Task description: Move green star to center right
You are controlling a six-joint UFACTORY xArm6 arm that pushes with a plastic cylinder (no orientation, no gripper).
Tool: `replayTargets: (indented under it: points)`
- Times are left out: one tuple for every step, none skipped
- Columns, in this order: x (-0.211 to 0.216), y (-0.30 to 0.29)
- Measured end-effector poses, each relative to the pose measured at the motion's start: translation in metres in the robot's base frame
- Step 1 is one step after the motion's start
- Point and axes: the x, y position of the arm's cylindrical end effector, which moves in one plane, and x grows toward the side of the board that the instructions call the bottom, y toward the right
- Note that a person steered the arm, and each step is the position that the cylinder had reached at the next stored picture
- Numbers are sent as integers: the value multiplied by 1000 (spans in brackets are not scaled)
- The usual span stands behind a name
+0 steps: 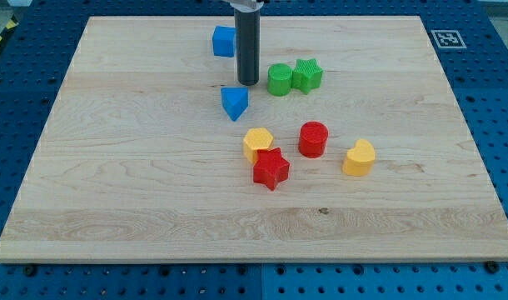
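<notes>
The green star [308,74] lies on the wooden board [112,167] above the middle, touching a green cylinder [280,80] on its left. My tip [248,82] is down on the board just left of the green cylinder, a small gap apart. It stands above the blue triangular block [234,102] and right of and below the blue cube [225,41].
A yellow hexagon [257,143] and a red star [271,168] touch near the middle. A red cylinder [313,139] and a yellow heart-like block [360,157] lie to their right. A marker tag [447,38] is off the board's top right corner.
</notes>
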Motion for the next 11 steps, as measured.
replayTargets:
  points:
    - [0,9]
    - [0,32]
    - [0,39]
    - [-13,39]
    - [-43,42]
    - [-43,48]
    - [-43,83]
    - [-43,90]
    - [-27,114]
    - [-18,123]
    - [-18,116]
